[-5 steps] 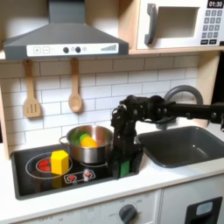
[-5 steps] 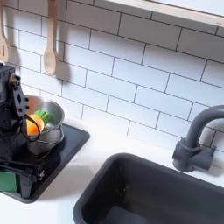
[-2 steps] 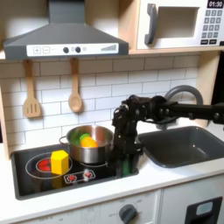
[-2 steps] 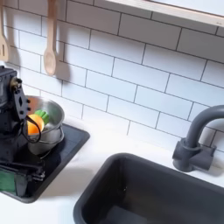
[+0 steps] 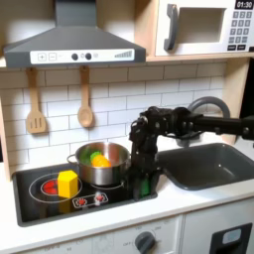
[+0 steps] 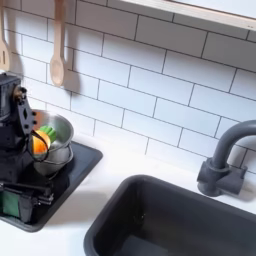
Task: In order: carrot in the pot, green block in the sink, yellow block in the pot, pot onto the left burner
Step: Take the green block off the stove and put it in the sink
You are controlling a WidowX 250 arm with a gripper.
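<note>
In the first exterior view my gripper [image 5: 142, 185] is down at the front right corner of the black stove [image 5: 111, 198], just right of the steel pot [image 5: 102, 167]. It is shut on the green block [image 5: 142, 187], which still sits low at the stove surface. The carrot [image 5: 98, 159] lies inside the pot. The yellow block [image 5: 66, 183] rests on the left burner [image 5: 44, 188]. The sink [image 5: 204, 165] lies to the right. The second exterior view shows the gripper [image 6: 14, 200] with the green block [image 6: 11, 204] between its fingers, and the pot [image 6: 53, 143], carrot [image 6: 39, 144] and sink [image 6: 180, 226].
The faucet [image 5: 204, 104] [image 6: 224, 160] curves over the back of the sink. Two wooden utensils [image 5: 85, 99] hang on the tiled wall behind the stove. A range hood [image 5: 71, 42] and a microwave [image 5: 203, 27] sit overhead. White counter [image 6: 115, 165] separates stove and sink.
The arm has hardly moved. The fingers have drawn in on the green block, which looks narrower between them and very slightly higher.
</note>
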